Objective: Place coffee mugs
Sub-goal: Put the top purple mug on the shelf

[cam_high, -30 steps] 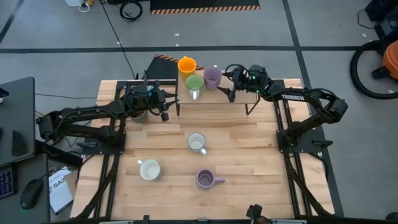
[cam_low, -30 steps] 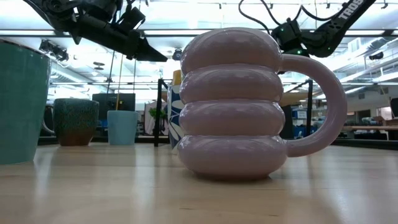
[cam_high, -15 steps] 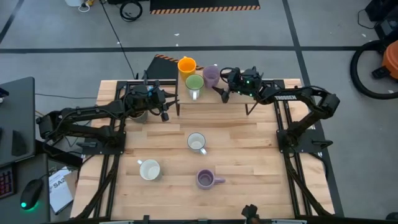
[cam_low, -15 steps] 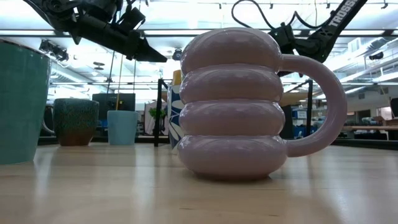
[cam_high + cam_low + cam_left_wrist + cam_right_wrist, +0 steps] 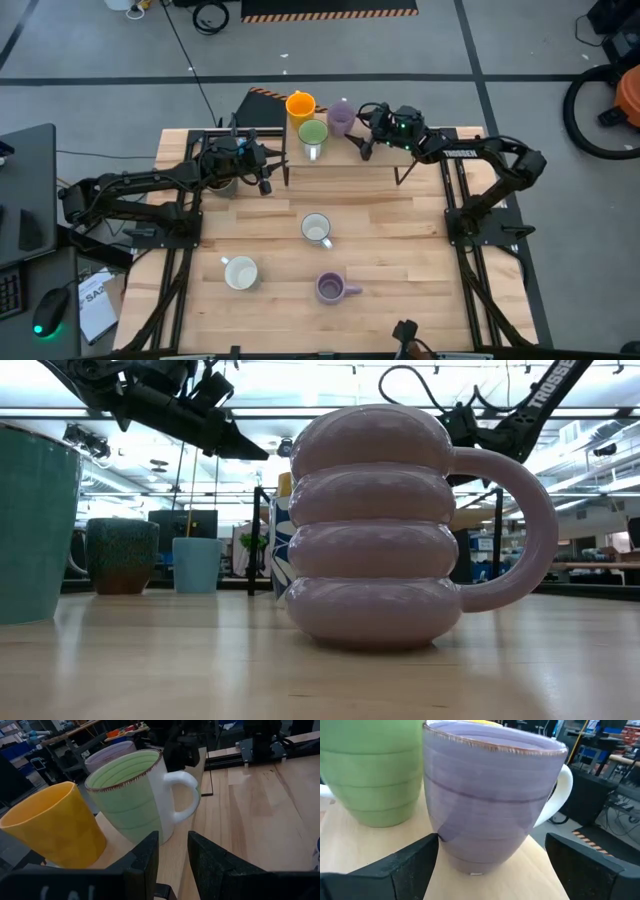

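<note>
Right gripper (image 5: 362,143) sits at the table's 12 o'clock edge, fingers (image 5: 410,862) spread wide either side of the pale purple mug (image 5: 490,800), not clamped. Green mug (image 5: 312,134) and orange mug (image 5: 300,104) stand just beside it. Left gripper (image 5: 275,177) hovers at 10 o'clock, fingers slightly apart, empty.

place: lab/workshop | cues: concrete floor (image 5: 420,50); workbenches (image 5: 590,568)

One camera looks straight down on my tabletop (image 5: 400,240); another sits level beside the ribbed mug (image 5: 375,530); my wrists share the green mug (image 5: 132,795).
</note>
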`<state>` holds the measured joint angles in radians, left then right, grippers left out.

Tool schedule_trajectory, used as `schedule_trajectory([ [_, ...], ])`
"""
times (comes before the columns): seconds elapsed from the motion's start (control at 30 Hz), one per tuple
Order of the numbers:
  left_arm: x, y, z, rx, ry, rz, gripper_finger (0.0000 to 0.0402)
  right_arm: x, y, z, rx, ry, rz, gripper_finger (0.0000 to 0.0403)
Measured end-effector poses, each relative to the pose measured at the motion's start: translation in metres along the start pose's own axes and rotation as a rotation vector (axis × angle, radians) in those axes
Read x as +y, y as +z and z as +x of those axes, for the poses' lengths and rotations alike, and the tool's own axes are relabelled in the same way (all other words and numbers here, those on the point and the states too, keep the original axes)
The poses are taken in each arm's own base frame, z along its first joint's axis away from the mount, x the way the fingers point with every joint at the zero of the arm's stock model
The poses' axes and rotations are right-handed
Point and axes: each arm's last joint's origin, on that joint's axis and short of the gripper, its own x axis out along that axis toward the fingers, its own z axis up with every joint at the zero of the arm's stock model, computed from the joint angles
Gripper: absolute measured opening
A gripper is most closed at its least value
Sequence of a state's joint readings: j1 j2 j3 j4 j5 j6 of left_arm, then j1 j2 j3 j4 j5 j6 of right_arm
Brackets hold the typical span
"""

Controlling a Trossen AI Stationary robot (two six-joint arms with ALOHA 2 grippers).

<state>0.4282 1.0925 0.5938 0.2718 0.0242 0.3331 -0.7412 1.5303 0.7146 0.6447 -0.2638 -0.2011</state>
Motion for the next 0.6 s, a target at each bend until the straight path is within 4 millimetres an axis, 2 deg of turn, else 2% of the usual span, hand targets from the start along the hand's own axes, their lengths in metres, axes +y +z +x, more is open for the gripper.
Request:
schedule_trajectory([
  [0.27, 0.000, 0.001, 0.000, -0.005, 0.002, -0.007, 0.0110, -0.001, -0.012, 0.021, 0.031, 0.032, 0.029, 0.0373],
  [0.6, 0.000, 0.000, 0.000, 0.000, 0.000, -0.014, 0.0110, 0.000, -0.006, 0.038, 0.024, 0.018, 0.043, 0.0373],
])
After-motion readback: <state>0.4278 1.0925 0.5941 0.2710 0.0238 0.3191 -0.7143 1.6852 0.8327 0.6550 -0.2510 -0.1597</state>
